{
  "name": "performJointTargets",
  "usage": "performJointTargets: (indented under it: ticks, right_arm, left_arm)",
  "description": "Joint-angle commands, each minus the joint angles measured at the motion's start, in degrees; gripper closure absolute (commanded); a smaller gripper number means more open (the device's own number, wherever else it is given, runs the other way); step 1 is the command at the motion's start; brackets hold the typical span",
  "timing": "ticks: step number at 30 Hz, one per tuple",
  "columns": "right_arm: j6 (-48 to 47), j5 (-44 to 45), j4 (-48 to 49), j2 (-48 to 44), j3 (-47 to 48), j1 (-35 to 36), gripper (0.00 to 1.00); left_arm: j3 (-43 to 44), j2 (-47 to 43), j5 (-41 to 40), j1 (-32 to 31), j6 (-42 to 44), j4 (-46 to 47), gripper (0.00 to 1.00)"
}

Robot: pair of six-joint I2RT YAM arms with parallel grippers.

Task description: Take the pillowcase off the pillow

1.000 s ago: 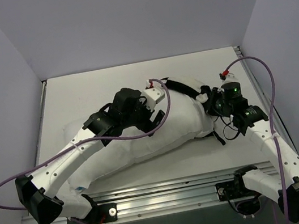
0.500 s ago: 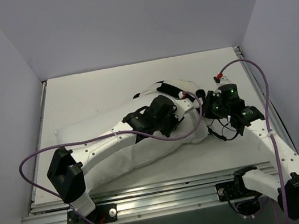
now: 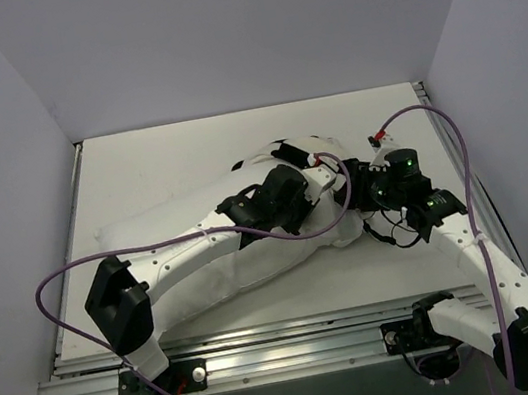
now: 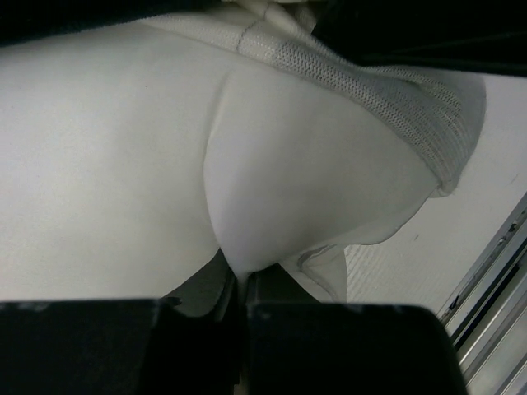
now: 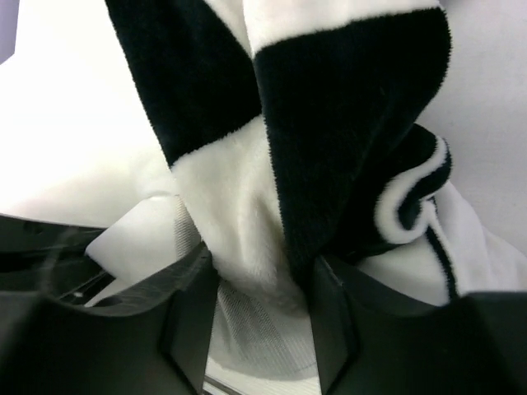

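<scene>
Right, take the pillow [image 3: 256, 270] as your landmark: it lies slantwise across the table [image 3: 137, 168], its right end nearer the far side, with both arms meeting at its right end. Your left arm stretches along the top of the pillow. The left gripper [image 4: 244, 284] is fully closed there, with a small tuck of the pillow's smooth white cloth pinched between its 2 fingers. Just above that pinch, in the left wrist view, a ribbed white edge wraps over the pillow's corner. The pillowcase [image 5: 329, 123] is bunched at that same right end, black and white squares folded over one another. Your right gripper [image 5: 263, 304] sits just beside the pillow's right end. Its 2 fingers stand a little apart, and a thick fold of pillowcase fills the gap, touching both. You cannot tell from here whether they are pressing on it.
</scene>
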Motion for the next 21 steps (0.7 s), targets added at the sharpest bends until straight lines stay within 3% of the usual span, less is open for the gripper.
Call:
performJointTargets:
  ticks: [1, 3, 6, 12, 16, 21]
  right_arm:
    - [0.43, -7.47, 2.33, -2.34, 0.33, 1.58, 0.58]
    - [-0.01, -7.82, 2.32, -2.35, 0.42, 1.75, 0.47]
    - [-0.18, -8.44, 2.5, -2.08, 0.07, 2.45, 0.39]
    - [-0.36, -5.2, 1.63, -2.44, -0.64, 4.3, 0.35]
    - [-2.38, 1.39, -0.57, -0.94, -1.6, 4.74, 0.49]
    - [-2.03, 9.03, -0.84, 0.91, -2.57, 4.74, 0.76]
  left_arm:
    - [0.36, 2.59, -1.65, 1.01, -1.01, 3.53, 0.98]
    - [0.36, 2.68, -1.3, 1.01, -1.01, 3.79, 0.98]
    - [0.53, 2.86, -1.21, 1.01, -2.86, 3.97, 0.98]
    - [1.32, 2.86, -1.39, 1.01, -3.3, 3.35, 0.98]
    - [1.06, 1.19, -1.47, 1.01, -3.82, 2.74, 0.98]
    - [-0.52, -2.75, -3.84, 1.44, -4.7, 0.81, 0.98]
